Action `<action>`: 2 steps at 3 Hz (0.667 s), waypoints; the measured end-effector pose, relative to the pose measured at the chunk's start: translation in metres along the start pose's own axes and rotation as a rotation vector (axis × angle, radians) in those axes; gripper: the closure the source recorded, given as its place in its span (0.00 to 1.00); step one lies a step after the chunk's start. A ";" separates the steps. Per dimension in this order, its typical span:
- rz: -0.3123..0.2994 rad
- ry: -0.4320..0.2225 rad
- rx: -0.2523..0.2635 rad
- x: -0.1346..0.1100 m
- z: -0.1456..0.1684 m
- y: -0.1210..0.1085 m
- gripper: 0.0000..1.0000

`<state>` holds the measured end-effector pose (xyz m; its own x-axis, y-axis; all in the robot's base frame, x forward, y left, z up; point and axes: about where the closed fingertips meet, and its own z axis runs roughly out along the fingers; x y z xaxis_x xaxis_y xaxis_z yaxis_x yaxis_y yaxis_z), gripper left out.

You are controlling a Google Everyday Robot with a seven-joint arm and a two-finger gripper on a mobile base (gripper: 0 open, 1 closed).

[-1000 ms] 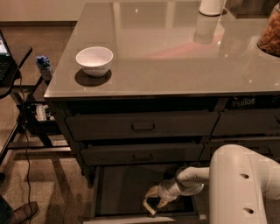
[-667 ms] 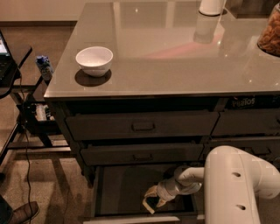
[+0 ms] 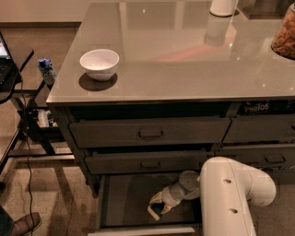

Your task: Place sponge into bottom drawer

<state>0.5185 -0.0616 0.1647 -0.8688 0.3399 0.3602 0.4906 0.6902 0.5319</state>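
The bottom drawer point(image 3: 123, 199) of the left column is pulled open, showing its flat dark floor and pale front edge. My gripper point(image 3: 157, 208) reaches down into it from the right, low over the floor near the drawer's middle. It is shut on the sponge point(image 3: 155, 210), of which yellow foam and a dark top show between the fingers. My white arm point(image 3: 229, 193) covers the drawer's right end.
The two drawers above are closed. A white bowl point(image 3: 99, 63) sits on the grey counter point(image 3: 175, 69); a white cylinder point(image 3: 223, 6) and a jar of snacks point(image 3: 284, 36) stand at the back right. A side table with cables point(image 3: 18, 110) and a small carton point(image 3: 46, 70) stand left.
My gripper with the sponge has shifted slightly left inside the bottom drawer, and the arm followed. Nothing else moved.
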 end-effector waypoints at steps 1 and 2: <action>0.018 0.014 0.003 -0.007 0.003 0.002 1.00; 0.017 0.015 0.002 -0.007 0.003 0.003 0.81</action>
<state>0.5261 -0.0605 0.1611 -0.8590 0.3426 0.3805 0.5055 0.6856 0.5239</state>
